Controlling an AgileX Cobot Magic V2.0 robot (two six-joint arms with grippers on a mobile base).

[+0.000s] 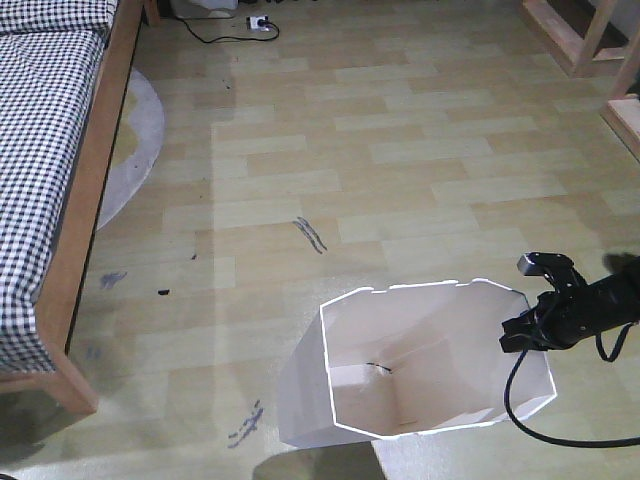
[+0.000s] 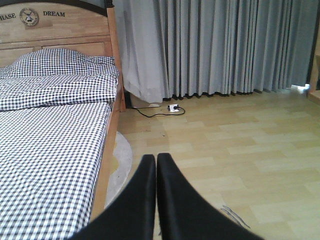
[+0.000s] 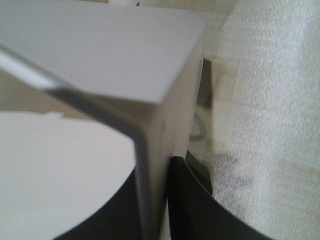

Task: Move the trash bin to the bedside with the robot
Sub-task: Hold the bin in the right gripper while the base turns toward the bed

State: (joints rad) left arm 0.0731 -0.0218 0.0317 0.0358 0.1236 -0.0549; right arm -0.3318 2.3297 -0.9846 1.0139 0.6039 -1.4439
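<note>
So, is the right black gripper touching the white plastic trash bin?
Touching. Right wrist view shows the right gripper clamping the trash bin wall, fingers flush on both faces.

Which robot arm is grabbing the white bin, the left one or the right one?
The right one: its black fingers pinch the rim of the white plastic trash bin. The left arm's fingers are shut on nothing.
</note>
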